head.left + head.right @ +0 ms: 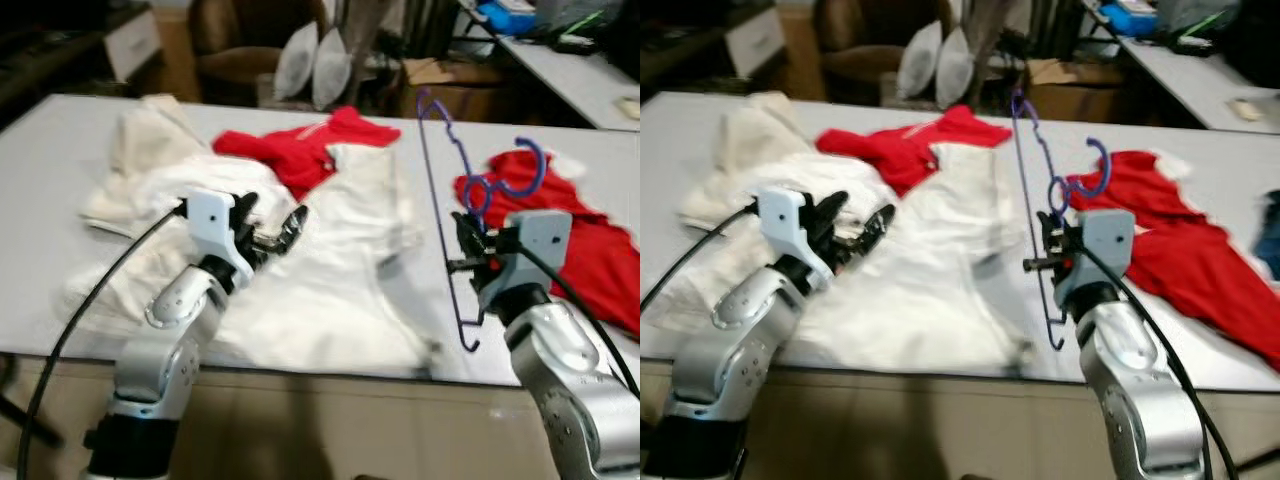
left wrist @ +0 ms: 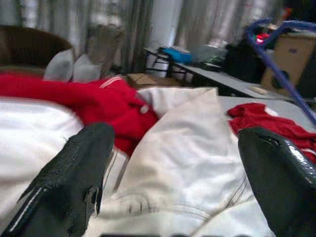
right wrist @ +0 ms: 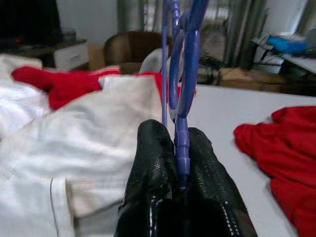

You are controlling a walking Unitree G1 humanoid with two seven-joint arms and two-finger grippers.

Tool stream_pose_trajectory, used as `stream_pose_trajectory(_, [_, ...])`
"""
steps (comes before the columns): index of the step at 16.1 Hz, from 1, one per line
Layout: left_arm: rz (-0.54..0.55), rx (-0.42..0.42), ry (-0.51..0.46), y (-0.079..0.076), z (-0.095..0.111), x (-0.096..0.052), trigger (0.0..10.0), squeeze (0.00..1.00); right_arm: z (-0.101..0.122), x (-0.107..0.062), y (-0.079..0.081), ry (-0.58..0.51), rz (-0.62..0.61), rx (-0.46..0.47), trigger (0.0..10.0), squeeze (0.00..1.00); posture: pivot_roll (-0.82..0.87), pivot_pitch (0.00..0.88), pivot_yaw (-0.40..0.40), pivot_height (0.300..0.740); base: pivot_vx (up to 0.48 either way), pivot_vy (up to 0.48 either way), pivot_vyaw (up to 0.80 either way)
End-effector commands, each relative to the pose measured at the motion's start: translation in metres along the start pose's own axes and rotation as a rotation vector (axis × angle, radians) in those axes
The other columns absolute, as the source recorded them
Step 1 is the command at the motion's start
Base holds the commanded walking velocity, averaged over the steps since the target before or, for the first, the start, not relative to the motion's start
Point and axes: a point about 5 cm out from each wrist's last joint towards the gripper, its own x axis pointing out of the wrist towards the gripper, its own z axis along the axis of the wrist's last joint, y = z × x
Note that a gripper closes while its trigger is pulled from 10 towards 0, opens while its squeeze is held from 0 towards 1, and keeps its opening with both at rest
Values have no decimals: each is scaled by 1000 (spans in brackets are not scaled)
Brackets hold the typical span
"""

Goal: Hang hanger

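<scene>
A blue-purple plastic hanger (image 1: 444,190) stands nearly upright over the grey table (image 1: 50,170), its hook (image 1: 530,165) curling above my right gripper (image 1: 472,243). That gripper is shut on the hanger's neck (image 3: 181,133), just left of a red garment (image 1: 590,250). My left gripper (image 1: 272,228) hovers open above a white garment (image 1: 330,270) spread across the table's middle. In the left wrist view the two black fingers (image 2: 74,182) stand wide apart with white cloth (image 2: 182,163) between and beyond them.
A second red garment (image 1: 300,150) and a cream one (image 1: 140,150) lie at the back of the table. Beyond it stand a brown armchair (image 1: 240,45) with grey pillows (image 1: 312,62), a cardboard box (image 1: 445,85) and another table (image 1: 560,60) with clutter.
</scene>
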Motion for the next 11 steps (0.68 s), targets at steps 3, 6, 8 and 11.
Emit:
stream_pose_trajectory(3, [75, 19, 9, 5, 3, -1, 10000, 996, -3, 9, 6, 1, 19, 11, 10000, 0, -127, 0, -51, 740, 0, -480, 0])
stream_pose_trajectory(6, [41, 62, 61, 5, -9, -1, 10000, 992, -6, 8, 14, 10, 34, -23, 10000, 0, -177, 0, -11, 740, 0, -480, 0])
stream_pose_trajectory(8, [33, 29, 68, 0, -14, 6, 10000, 988, -8, 0, 7, 12, -14, -22, 10000, 0, -219, 0, 32, 740, 0, -480, 0])
stream_pose_trajectory(11, [-10, 23, 86, -12, -18, 10, 10000, 988, -16, -11, -3, 32, -69, -1, 10000, 0, -193, 0, 17, 740, 0, -469, 0])
